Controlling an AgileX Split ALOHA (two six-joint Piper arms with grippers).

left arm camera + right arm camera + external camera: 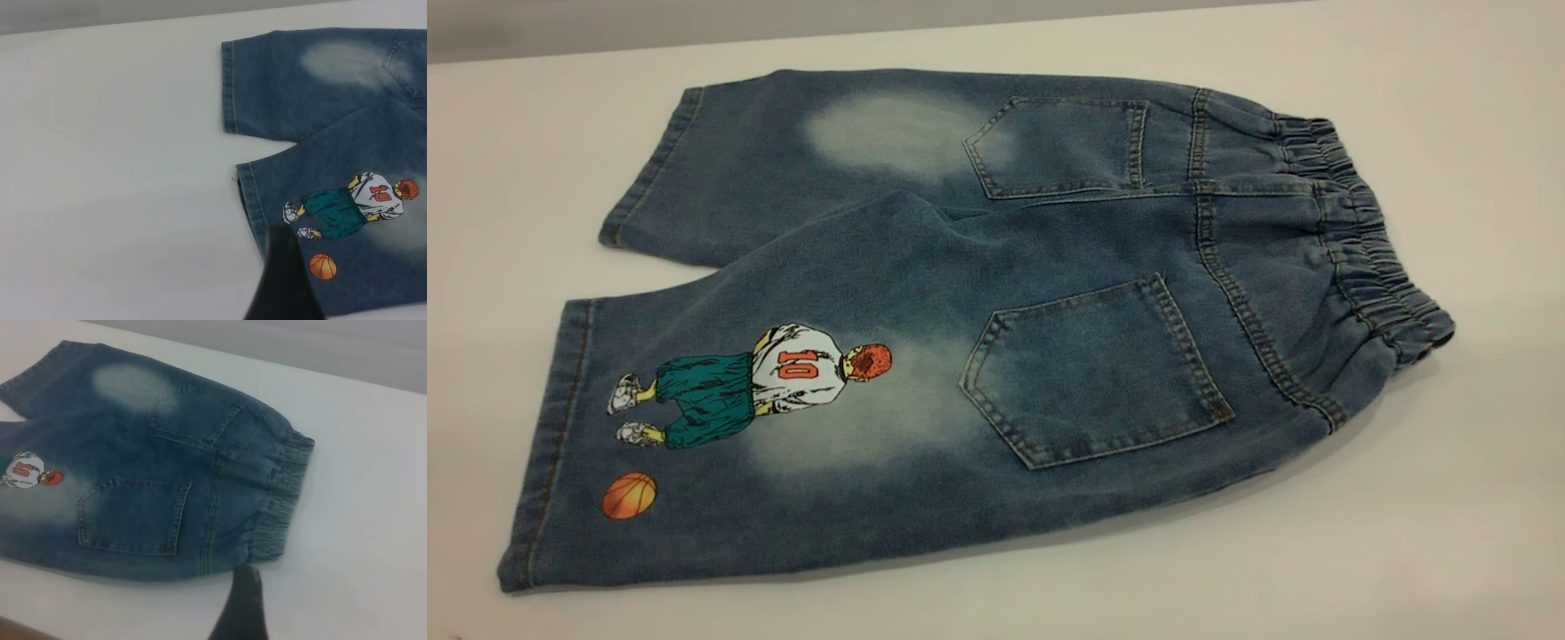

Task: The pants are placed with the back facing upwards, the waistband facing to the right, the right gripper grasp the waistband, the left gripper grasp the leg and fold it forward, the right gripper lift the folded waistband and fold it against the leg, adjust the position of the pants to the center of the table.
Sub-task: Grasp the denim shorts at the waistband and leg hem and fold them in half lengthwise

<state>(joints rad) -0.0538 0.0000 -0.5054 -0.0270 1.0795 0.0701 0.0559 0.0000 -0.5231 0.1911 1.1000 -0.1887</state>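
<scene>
As seen in ext view, pants (996,302) lie flat on tabletop (1449,533), back up, waistband (1360,231) to the right, printed leg (720,427) nearest. L wrist: left hand (283,283) over leg hem. R wrist: right hand (241,607) near waistband. Can't tell either hand's state.

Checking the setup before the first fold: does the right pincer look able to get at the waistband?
Probably yes. The waistband lies flat and uncovered at the edge of the pants, with bare table beside it. The right pincer hangs just off it, apart, with nothing in between.
</scene>
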